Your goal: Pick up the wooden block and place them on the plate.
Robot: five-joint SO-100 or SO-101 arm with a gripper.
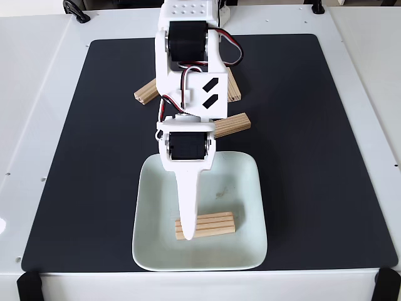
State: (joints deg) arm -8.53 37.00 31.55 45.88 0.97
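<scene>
1. The tabletop point(37, 75) is white, and a big black mat point(94, 157) covers most of it. Nothing here looks risky by itself.

2. The white arm point(188, 69) reaches from the far side toward the near side. It hangs over the far blocks. If it swings to the left or right while low, I think it could knock those blocks away.

3. The plate point(244, 188) sits on the near part of the mat, in the middle. Its rim is raised. A push from the arm could slide the plate on the mat.

4. One wooden block point(216, 224) lies flat in the near part of the plate. Three more wait on the mat beyond the plate: one on the far left point(145, 93), one partly hidden behind the arm point(233, 88), and one just past the plate's far edge point(233, 123).

5. The tool point(187, 233) points down at the left end of the block in the plate. The long white finger covers that end. I cannot tell if the tool is spread or pinching the block, because the finger hides the tips.

6. If the tool lifts while it grips the block, the block could come back up. If a finger drags as it rises, the block could tip or slide toward the rim.
</scene>
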